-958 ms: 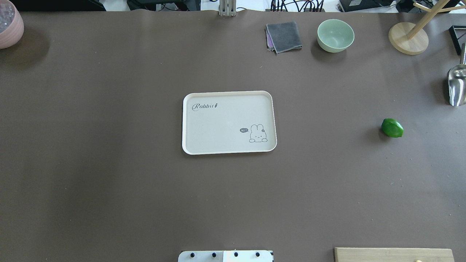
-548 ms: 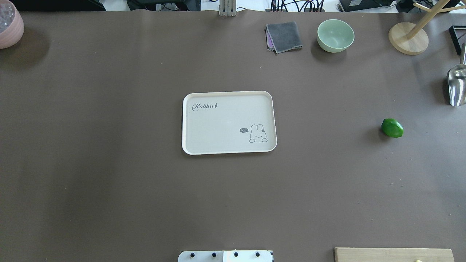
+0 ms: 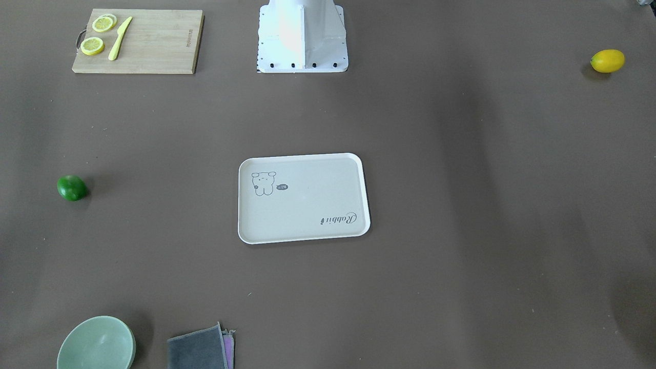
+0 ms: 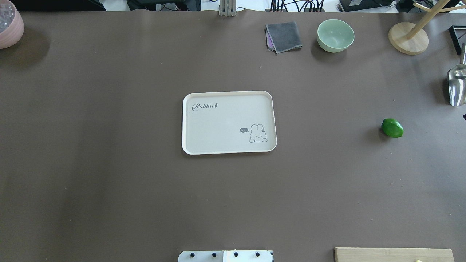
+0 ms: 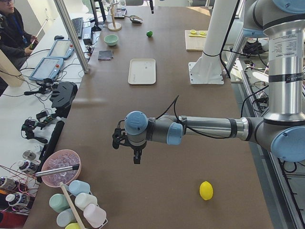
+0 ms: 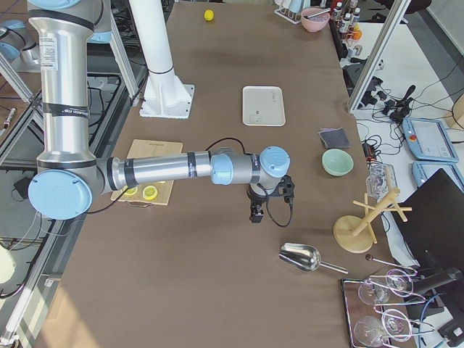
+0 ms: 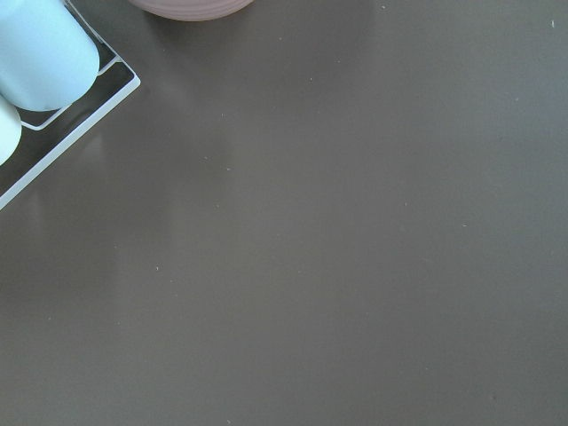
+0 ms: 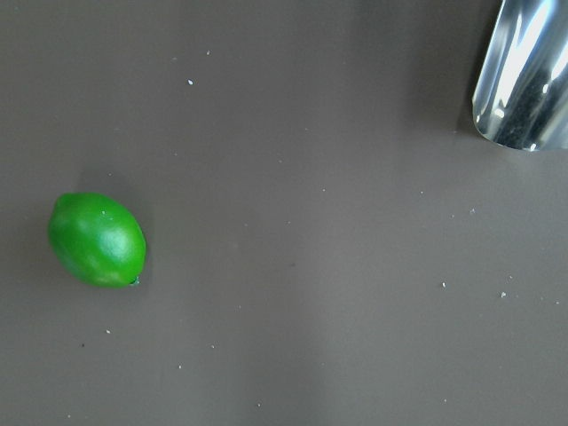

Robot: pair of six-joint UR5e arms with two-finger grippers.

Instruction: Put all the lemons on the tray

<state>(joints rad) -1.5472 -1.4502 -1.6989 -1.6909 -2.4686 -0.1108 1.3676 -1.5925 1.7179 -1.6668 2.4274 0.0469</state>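
- Tray [image 4: 218, 123] lies flat at the middle of the table [image 4: 109, 174], with its rabbit drawing and "Rabbit" script facing up.
- Green lemon [image 4: 392, 128] rests on the table on the robot's right, well apart from the tray. We record it as off the tray.
- Yellow lemon [image 3: 607, 60] rests on the table on the robot's left, toward the robot's edge and well apart from the tray. It is also off the tray.
- Left gripper [image 5: 137, 160] hangs fingers-down above bare table, apart from the yellow lemon. It shows in the left side view only, so we cannot tell whether its jaws stand wide or narrow.
- Left wrist view shows bare table, with the edge of a pink bowl [image 7: 191, 7] and a pale blue cup [image 7: 40, 44] at the top left.
- Right gripper [image 6: 256, 215] hangs fingers-down above the table, between the board [image 6: 156, 148] and the stand [image 6: 353, 233]. It shows in the right and left side views, but we cannot tell its jaw state.
- Right wrist view shows the green lemon at the left and the scoop [image 8: 524, 80] at the upper right, well apart.
- Board carries two slices [image 3: 93, 45] and a knife [image 3: 119, 38].
- Green bowl [image 4: 335, 35] and cloth [image 4: 284, 36] sit side by side at the far edge.
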